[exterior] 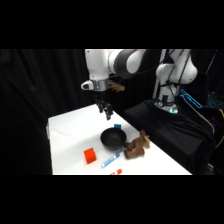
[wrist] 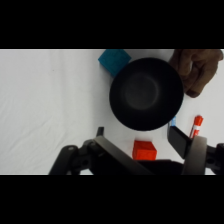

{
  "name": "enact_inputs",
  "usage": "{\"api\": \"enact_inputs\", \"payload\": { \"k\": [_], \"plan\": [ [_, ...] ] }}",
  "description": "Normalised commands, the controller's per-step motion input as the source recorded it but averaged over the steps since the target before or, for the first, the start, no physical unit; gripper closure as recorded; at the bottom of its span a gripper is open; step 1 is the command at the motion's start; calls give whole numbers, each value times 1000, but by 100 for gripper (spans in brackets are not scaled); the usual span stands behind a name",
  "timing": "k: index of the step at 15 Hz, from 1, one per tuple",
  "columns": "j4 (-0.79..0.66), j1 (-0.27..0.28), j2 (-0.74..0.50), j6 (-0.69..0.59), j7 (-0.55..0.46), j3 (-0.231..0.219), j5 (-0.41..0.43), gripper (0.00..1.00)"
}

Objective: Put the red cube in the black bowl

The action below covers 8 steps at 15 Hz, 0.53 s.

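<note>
Claw (exterior: 107, 116) spread wide, empty, hanging above black bowl (exterior: 113, 139); red cube (exterior: 90, 155) on desk (exterior: 67, 135).

White table (exterior: 70, 135), plain, no pattern. Black bowl (exterior: 113, 139), matte black all over, slightly greyer sheen on its inner floor in the wrist view. Red cube (exterior: 90, 155), bright red-orange, plain faces. Small block (exterior: 117, 127) by the bowl, blue-teal. Plush toy (exterior: 137, 145), brown. Marker (exterior: 110, 160), light blue barrel, blue end. Red marker at the table's near edge. Arm (exterior: 112, 62) white with grey joints; gripper (exterior: 106, 111) black. Backdrop black.
</note>
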Motion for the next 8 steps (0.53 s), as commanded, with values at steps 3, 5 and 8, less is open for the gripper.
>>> {"api": "enact_inputs", "payload": {
  "k": [3, 5, 8],
  "plan": [
    [66, -25, 54, 3, 12, 26, 5, 0],
    [236, -19, 184, 24, 53, 34, 41, 0],
    [373, 4, 280, 42, 107, 46, 33, 0]
  ]
}}
